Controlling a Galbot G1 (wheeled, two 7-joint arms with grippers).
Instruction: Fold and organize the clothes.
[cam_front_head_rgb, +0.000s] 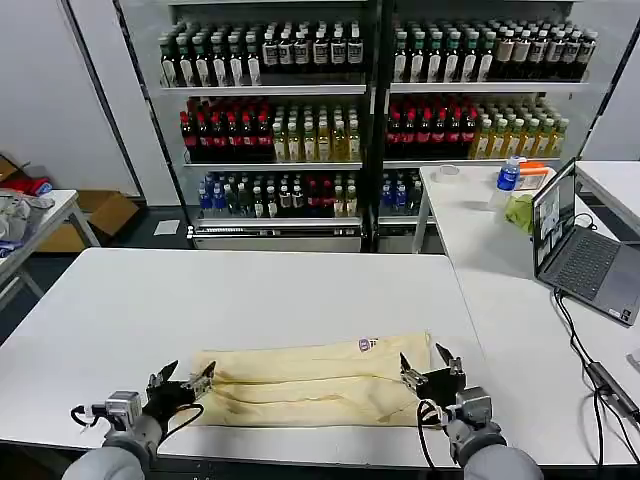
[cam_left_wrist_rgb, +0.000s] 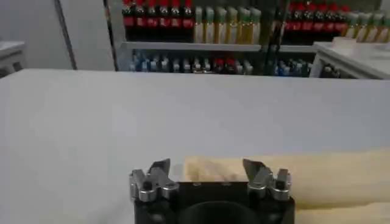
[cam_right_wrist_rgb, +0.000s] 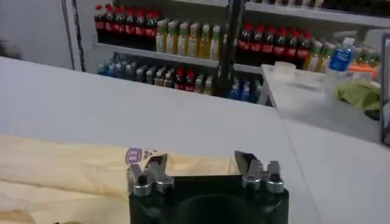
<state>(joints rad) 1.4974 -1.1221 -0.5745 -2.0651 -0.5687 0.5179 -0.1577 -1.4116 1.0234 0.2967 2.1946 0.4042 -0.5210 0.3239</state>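
T-shirt (cam_front_head_rgb: 320, 380) laid as long folded band along near edge of white table (cam_front_head_rgb: 250, 290), neck label (cam_front_head_rgb: 366, 345) up. Left gripper (cam_front_head_rgb: 183, 383) at left end, right gripper (cam_front_head_rgb: 430, 368) at right end, both released, nothing grasped. Step judged: left end about to be gripped. Next move calls for closing left gripper on left end, folding inward.

My head camera looks forward and down from above the white table (cam_front_head_rgb: 200, 290), with the bottle shelves (cam_front_head_rgb: 270, 120) at 12 o'clock. Each wrist camera sits low behind its own fingers, close to the tabletop, facing those same shelves. The left gripper (cam_left_wrist_rgb: 207, 176) and right gripper (cam_right_wrist_rgb: 204, 170) frame their views. All three views share the cream T-shirt (cam_front_head_rgb: 310, 375).
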